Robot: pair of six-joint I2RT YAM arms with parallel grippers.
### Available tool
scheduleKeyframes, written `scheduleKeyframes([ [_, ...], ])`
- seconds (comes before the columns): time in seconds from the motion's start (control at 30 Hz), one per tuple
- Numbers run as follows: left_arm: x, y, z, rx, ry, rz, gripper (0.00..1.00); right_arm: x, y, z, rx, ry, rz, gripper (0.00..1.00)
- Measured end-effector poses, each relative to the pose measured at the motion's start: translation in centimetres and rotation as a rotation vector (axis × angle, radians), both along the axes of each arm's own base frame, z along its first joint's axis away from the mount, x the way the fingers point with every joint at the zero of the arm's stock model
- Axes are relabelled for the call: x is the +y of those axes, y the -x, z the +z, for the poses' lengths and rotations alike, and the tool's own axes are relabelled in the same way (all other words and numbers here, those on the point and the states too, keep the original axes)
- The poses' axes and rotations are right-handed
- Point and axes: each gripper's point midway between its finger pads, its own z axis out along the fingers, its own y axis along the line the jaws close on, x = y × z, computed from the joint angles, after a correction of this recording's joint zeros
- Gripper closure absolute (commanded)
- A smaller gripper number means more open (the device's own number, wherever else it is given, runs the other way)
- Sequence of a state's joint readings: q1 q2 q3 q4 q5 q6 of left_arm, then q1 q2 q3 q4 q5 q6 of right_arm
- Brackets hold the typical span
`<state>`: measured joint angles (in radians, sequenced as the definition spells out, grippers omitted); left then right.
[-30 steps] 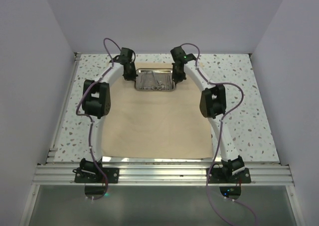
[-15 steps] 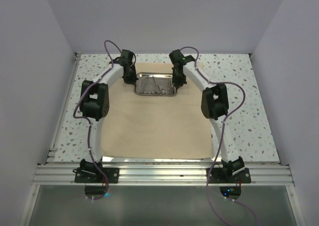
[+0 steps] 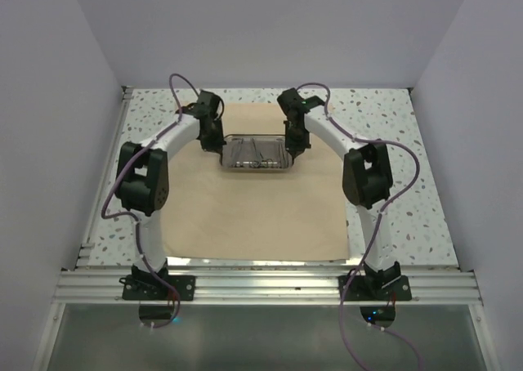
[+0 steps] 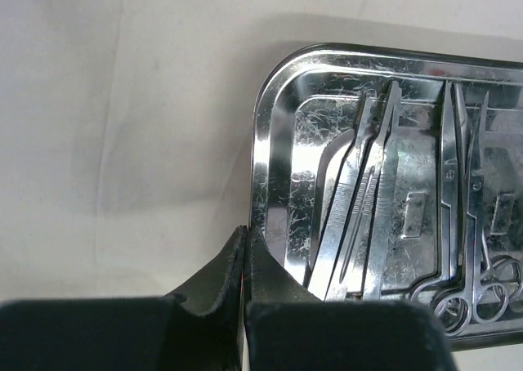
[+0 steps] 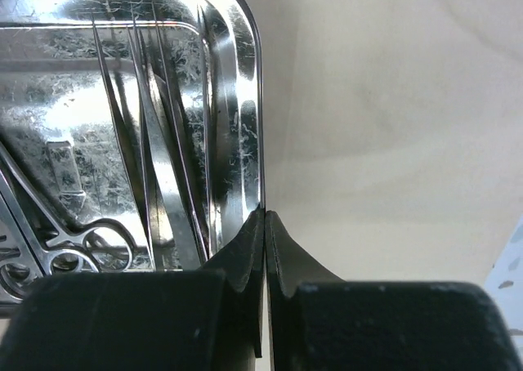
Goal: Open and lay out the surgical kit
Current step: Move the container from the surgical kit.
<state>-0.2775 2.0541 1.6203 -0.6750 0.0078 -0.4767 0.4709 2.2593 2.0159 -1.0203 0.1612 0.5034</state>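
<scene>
The tan-beige cloth [image 3: 245,216] lies spread flat over the table. On its far half sits the shiny steel tray [image 3: 257,168], holding several slim instruments [image 3: 255,152]. My left gripper [image 3: 221,146] is shut on the tray's left rim [image 4: 265,142], the jaws pinching its edge [image 4: 245,234]. My right gripper [image 3: 292,150] is shut on the tray's right rim [image 5: 249,101], fingertips meeting at the edge [image 5: 265,216]. In the left wrist view, flat handles [image 4: 368,207] and ring-handled scissors [image 4: 462,224] lie in the tray. Pointed tweezers [image 5: 147,142] show in the right wrist view.
The speckled tabletop [image 3: 409,142] shows on both sides of the cloth. White walls close in the left, right and back. An aluminium rail [image 3: 261,285] with both arm bases runs along the near edge.
Both grippers have drawn the tray from the cloth's far edge toward the near side. Both elbows have swung outward and nearer.
</scene>
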Motion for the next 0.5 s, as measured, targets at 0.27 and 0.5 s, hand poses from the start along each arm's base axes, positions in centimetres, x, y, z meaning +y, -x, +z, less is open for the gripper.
scheduleKeyframes([
  [0.27,-0.4,7.0,0.7,0.019,-0.004,-0.001,1.00,-0.6,7.4,-0.5,0.061,-0.027,0.048,1.00],
  [0.5,0.0,15.9,-1.8,0.103,-0.024,-0.001,1.00,-0.1,15.3,-3.1,0.120,-0.039,0.115,1.00],
])
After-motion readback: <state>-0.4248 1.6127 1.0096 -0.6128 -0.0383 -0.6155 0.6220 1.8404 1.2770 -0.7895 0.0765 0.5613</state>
